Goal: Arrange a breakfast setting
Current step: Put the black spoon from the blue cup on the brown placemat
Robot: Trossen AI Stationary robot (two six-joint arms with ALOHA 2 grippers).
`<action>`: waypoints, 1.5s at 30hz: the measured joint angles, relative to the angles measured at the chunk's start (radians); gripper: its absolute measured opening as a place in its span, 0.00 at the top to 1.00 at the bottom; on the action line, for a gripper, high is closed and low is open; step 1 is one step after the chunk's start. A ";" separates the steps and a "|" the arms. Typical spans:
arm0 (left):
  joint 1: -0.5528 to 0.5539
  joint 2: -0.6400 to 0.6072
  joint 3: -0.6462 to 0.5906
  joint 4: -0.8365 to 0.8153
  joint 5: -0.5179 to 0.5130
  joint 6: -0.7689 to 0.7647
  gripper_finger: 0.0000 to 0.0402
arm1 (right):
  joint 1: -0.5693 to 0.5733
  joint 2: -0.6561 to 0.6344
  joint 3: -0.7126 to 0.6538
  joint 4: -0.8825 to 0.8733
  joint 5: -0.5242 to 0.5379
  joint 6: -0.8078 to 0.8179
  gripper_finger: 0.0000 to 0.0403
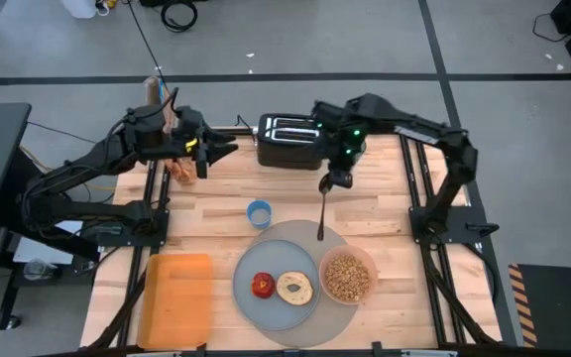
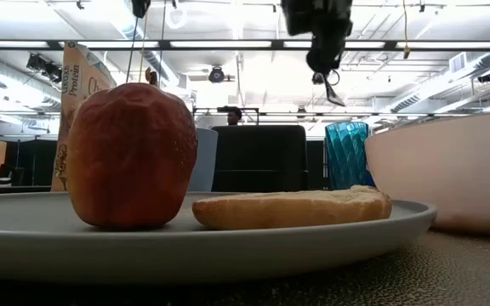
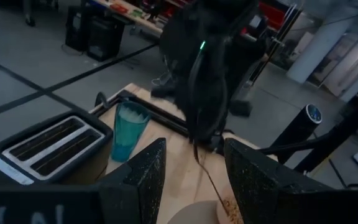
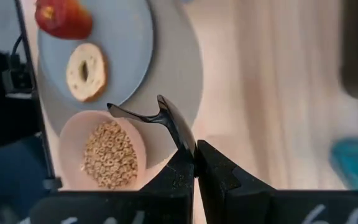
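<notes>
A round grey plate (image 1: 266, 263) lies on a larger grey mat (image 1: 300, 236) at the table's near middle. On the plate are a red apple (image 1: 263, 286) and a bagel half (image 1: 294, 289). A pink bowl (image 1: 347, 277) of cereal stands on the mat's right side. A blue cup (image 1: 259, 213) stands just beyond the mat. My right gripper (image 1: 335, 179) is shut on a dark spoon (image 1: 321, 213) above the mat's far edge, in front of the black toaster (image 1: 290, 142). My left gripper (image 1: 216, 149) is open and empty at the far left, beside the toaster. My right gripper pinches the spoon's upper end (image 4: 185, 144) between its two fingertips, from above, pointing down. The spoon hangs below the fingers, lifted clear of the table, as the low view (image 2: 332, 89) shows. Its lower end (image 1: 319, 236) hangs over the mat's far edge.
A flat orange tray (image 1: 178, 297) lies at the near left. A tall printed box (image 2: 79, 85) stands at the far left. Bare wood shows to the right of the mat and between the toaster and the mat.
</notes>
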 joint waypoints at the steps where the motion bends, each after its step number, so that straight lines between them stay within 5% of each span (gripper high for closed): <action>1: 0.000 -0.003 0.000 0.002 0.001 0.000 0.57 | 0.003 0.016 0.000 0.006 -0.021 -0.011 0.96; 6: 0.000 -0.009 0.000 -0.007 0.001 0.000 0.57 | 0.026 0.070 0.000 0.073 -0.183 -0.039 0.96; 19: 0.000 -0.009 0.000 -0.033 0.001 -0.011 0.57 | 0.184 0.242 0.000 0.130 -0.285 -0.152 0.96; 27: 0.000 -0.009 0.000 -0.084 0.001 -0.026 0.57 | 0.225 0.288 -0.001 0.204 -0.327 -0.170 0.96; 45: 0.000 -0.009 0.000 -0.088 0.001 -0.025 0.57 | 0.241 0.287 -0.230 0.345 -0.329 -0.160 0.96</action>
